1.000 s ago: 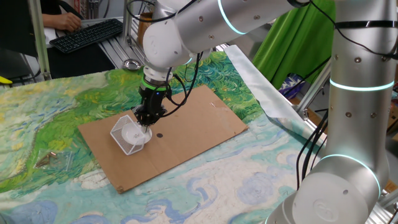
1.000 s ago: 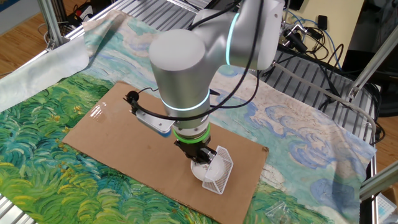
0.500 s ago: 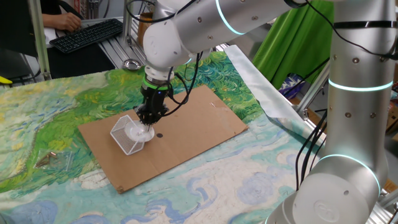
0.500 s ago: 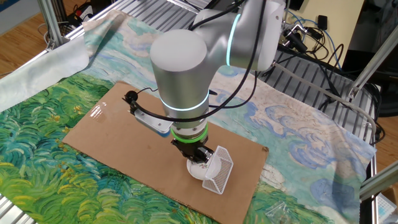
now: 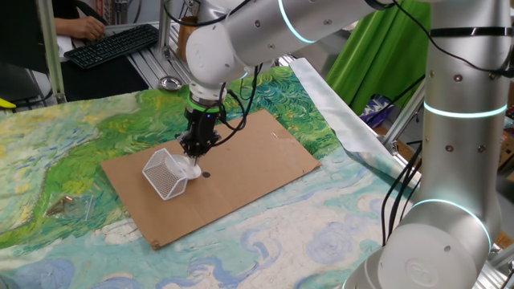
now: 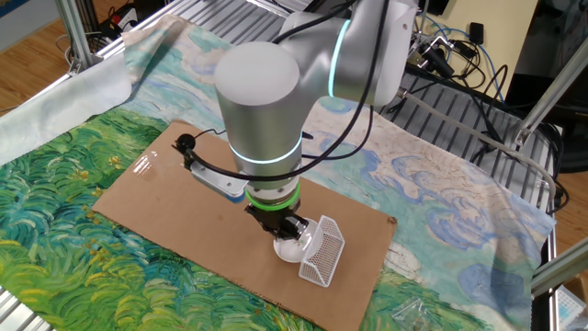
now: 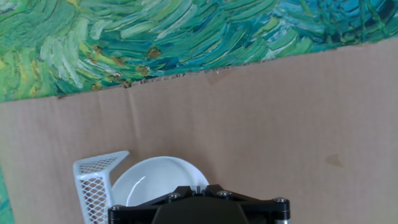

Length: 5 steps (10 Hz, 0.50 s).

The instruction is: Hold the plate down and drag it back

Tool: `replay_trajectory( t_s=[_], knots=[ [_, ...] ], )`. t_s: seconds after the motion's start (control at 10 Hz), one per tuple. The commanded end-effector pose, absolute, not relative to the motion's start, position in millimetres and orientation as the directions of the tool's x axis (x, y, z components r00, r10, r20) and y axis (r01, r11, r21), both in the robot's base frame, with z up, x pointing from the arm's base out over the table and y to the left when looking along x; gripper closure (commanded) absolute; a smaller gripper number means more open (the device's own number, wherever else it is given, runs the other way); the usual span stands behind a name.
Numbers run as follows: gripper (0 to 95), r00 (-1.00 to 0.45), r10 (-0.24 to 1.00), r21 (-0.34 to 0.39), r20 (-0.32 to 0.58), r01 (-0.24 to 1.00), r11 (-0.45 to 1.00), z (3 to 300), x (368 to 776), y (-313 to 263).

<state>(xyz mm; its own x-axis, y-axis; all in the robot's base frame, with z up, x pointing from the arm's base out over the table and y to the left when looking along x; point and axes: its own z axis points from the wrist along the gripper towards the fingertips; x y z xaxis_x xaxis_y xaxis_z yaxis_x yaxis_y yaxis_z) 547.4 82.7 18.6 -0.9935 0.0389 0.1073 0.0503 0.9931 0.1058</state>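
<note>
Arm reaches out from its silver base column, wrist bent so the pincer [image 5: 195, 160] points straight down. Jaws fully closed, fingertips low (hidden behind the black hand body in the hand view). Green ring lit above the wrist.

Closed gripper [image 5: 195, 156] pressing white plate [image 5: 191, 170] on cardboard [image 5: 241, 172]; mesh basket [image 5: 163, 174] beside

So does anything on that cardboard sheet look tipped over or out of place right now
Yes. The white wire-mesh basket lies tipped on its side on the cardboard sheet, its open mouth toward the plate. The plate sits right against it, under the gripper, whose jaws are shut. Nothing looks spilled or broken.
</note>
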Motion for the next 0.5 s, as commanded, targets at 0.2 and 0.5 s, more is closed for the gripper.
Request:
replay_trajectory(
  t_s=[0.2, 0.5],
  knots=[
    [95.0, -0.992, 0.056, 0.112, 0.114, 0.069, 0.991, 19.4, 546.9, 84.3],
    [95.0, -0.988, 0.088, 0.118, 0.128, 0.104, 0.988, 24.5, 544.9, 96.3]
  ],
)
